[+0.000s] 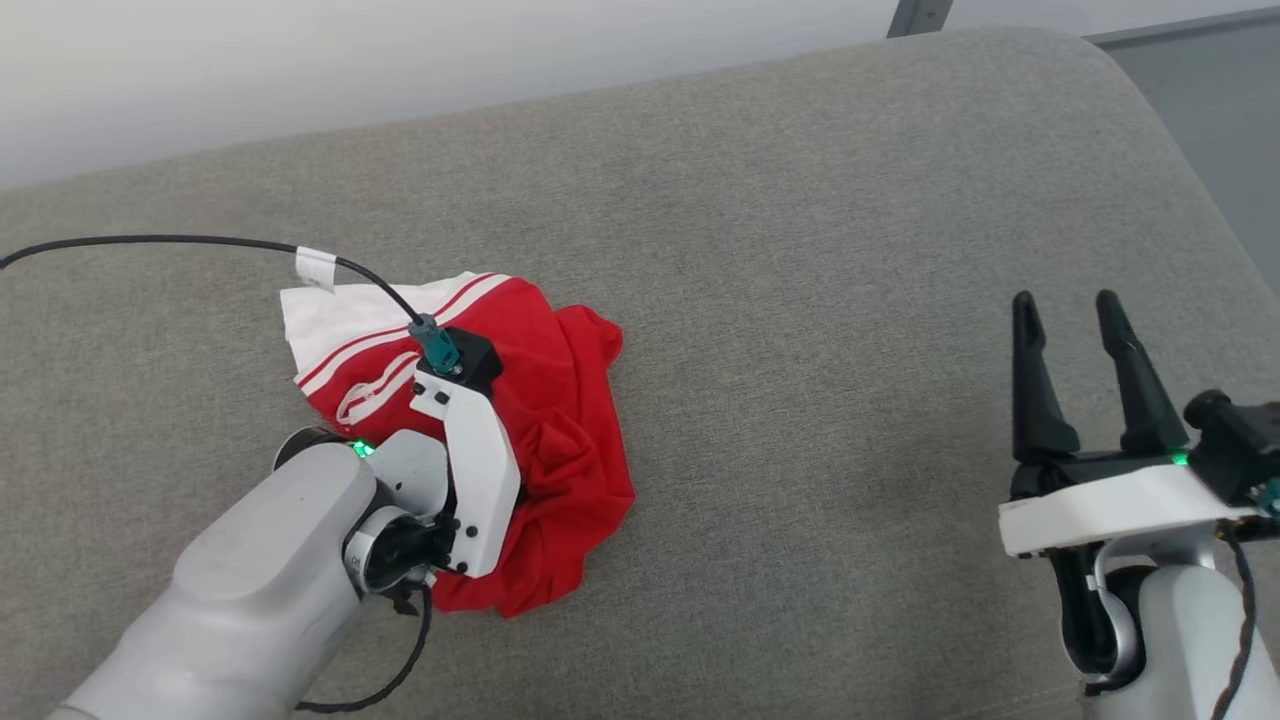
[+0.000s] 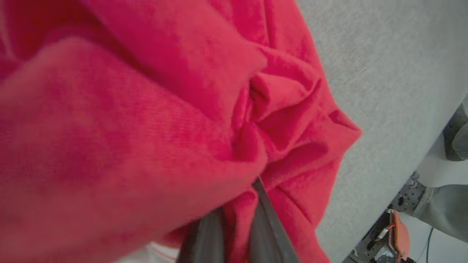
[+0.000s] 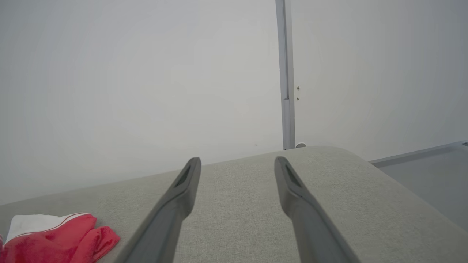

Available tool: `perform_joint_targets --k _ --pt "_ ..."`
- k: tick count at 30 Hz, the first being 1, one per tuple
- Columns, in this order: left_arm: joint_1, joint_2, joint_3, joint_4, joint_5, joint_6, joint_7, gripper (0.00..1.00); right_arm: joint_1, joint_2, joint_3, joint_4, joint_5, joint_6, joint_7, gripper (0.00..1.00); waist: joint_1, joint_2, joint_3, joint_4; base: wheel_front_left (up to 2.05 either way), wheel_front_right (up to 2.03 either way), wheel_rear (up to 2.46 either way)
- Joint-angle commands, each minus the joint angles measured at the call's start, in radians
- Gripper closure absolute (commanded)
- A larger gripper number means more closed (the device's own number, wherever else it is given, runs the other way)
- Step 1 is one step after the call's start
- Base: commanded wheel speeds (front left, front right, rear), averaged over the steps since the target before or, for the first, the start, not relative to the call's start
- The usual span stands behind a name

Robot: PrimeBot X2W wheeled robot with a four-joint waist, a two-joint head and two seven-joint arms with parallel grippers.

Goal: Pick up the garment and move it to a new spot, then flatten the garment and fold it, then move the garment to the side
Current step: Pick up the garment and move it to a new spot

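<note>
Pinching, left gripper (image 2: 239, 208): two dark fingers (image 2: 268, 223) pressed nearly together on a fold of the garment (image 1: 560, 420). Red cloth is bunched between and over them, covering one tip.
Garment position: crumpled in one heap at and just ahead of the left fingers, lying on the grey upholstered surface (image 1: 800, 250). It is well apart from the right fingers, off to their left.
Garment detail: one white sleeve (image 1: 330, 310) with red-and-white stripes at the heap's far left, beyond the left wrist. The rest is red.
State, right gripper (image 1: 1065, 300): two fingers (image 3: 182, 197) spread wide, nothing between them, tips pointing toward the back edge.
Count: one garment; two grippers; two fingers per gripper; one black cable (image 1: 150, 240) carrying one white tag (image 1: 315, 268).
Cable route: from the left wrist, out over the sleeve and off to the left.
Edges: the surface's rounded back edge lies ahead of both finger pairs, with the pale wall (image 1: 400, 50) behind it. Its rounded corner sits beyond the right fingers, to their right.
Open room: bare upholstery between the heap and the right fingers, and ahead of both pairs.
</note>
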Motion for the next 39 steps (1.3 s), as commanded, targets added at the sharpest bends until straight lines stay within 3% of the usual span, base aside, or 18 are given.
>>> perform_joint_targets --k 1,2,3,4,14,20,29,39 --pt "-0.003 -0.012 -0.001 0.024 -0.005 -0.012 -0.011 1.0 -0.012 0.0 0.007 0.005 0.004 0.0 -0.007 0.0 0.0 0.0 -0.001 0.006 0.0 0.0 0.0" --pt "-0.01 -0.02 -0.002 0.032 -0.004 -0.025 -0.021 0.65 -0.015 0.0 0.009 0.01 0.003 0.0 -0.008 0.0 0.0 0.0 -0.004 0.01 0.0 0.0 0.0" --pt "-0.015 -0.026 -0.003 0.037 -0.008 -0.037 -0.032 0.21 -0.017 0.0 0.01 0.013 0.001 0.0 -0.008 0.0 0.0 0.0 -0.008 0.015 0.0 0.0 0.0" --pt "-0.02 -0.03 0.0 0.04 -0.014 -0.045 -0.042 0.0 -0.017 0.0 0.011 0.016 -0.003 0.0 -0.007 0.0 0.0 0.0 -0.015 0.02 0.0 0.0 0.0" --pt "0.001 -0.014 0.022 -0.004 -0.013 -0.073 -0.183 0.0 0.039 0.0 -0.021 0.022 -0.052 0.0 0.017 0.0 0.0 0.0 -0.117 0.101 0.0 0.0 0.0" --pt "0.05 0.033 0.044 -0.066 0.017 -0.072 -0.311 0.0 0.085 0.0 -0.034 0.008 -0.083 0.0 0.026 0.0 0.0 0.0 -0.184 0.153 0.0 0.0 0.0" --pt "0.147 0.095 0.133 -0.162 0.026 -0.015 -0.553 0.0 0.129 0.0 -0.058 0.01 -0.071 0.0 0.022 0.0 0.0 0.0 -0.23 0.218 0.0 0.0 0.0" --pt "0.315 0.182 0.242 -0.285 0.06 0.1 -0.835 0.0 0.161 0.0 -0.063 0.029 -0.059 0.0 0.013 0.0 0.0 0.0 -0.261 0.244 0.0 0.0 0.0"
